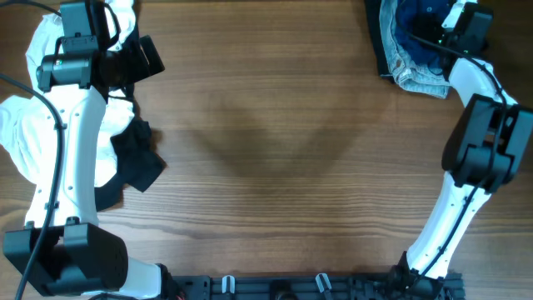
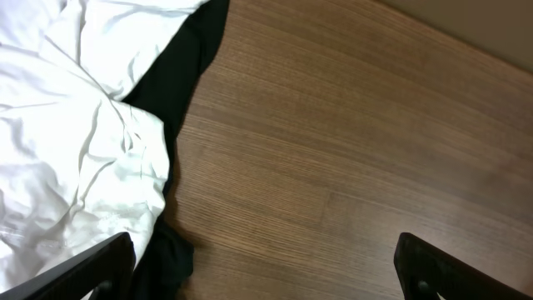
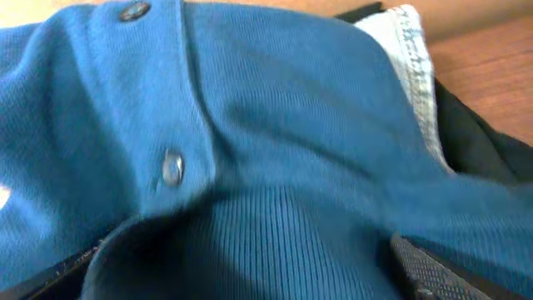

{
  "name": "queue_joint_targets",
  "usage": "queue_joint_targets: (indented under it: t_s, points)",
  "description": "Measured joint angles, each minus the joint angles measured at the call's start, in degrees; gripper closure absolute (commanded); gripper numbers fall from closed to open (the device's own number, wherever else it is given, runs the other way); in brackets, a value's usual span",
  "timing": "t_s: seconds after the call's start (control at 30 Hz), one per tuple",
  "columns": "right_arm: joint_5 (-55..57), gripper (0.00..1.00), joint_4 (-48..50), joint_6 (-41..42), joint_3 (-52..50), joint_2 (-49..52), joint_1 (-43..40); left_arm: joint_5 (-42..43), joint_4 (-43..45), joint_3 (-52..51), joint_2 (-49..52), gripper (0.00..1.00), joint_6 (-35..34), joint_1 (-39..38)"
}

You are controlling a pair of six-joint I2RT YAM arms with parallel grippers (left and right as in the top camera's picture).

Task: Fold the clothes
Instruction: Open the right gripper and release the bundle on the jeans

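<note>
the right gripper [image 3: 250, 271] hangs low over the blue shirt [image 3: 275, 108]. its fingers are spread wide and a swell of cloth rises between them, so as far as the wrist view shows they are apart, not pinched on anything. the shirt is a fine ribbed knit, soft and rumpled, with a small round button [image 3: 171, 167] on its front strip. it lies folded at the far right corner of the table [image 1: 275, 150], stacked on a pale denim piece [image 1: 416, 77] that has a stitched hem. a dark cloth [image 3: 487, 146] shows at the edge.

the left gripper [image 2: 262, 262] hovers with its fingers wide apart and only bare wood between them. just beside it, on the left side of the table, a white garment [image 2: 75, 150] lies crumpled, thin and sharply creased. a black garment [image 2: 179, 75] pokes out from beneath it.

by my reading the task is well under way. the right pile is a folded stack, and only the left heap is loose. the pieces on the left have yet to be pulled out, spread and folded, and the blue shirt looks like the latest one stacked.
</note>
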Motion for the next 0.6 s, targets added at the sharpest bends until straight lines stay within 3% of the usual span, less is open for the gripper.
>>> queue_joint_targets:
  t_s: [0.17,0.37,0.6]
  points:
    - [1.95,0.0,-2.8,-0.81,-2.8,-9.27,0.31,0.0,0.0,0.0,0.0,0.0,-0.02,0.0]
    - [2.75,0.0,-6.43,-2.64,-2.64,-30.38,0.59,0.0,-0.11,0.0,0.02,0.0,-0.02,0.0]
    - [-9.4,0.0,-21.0,-3.34,-1.86,-48.41,0.83,0.0,-0.13,0.0,0.02,0.0,-0.02,0.0]
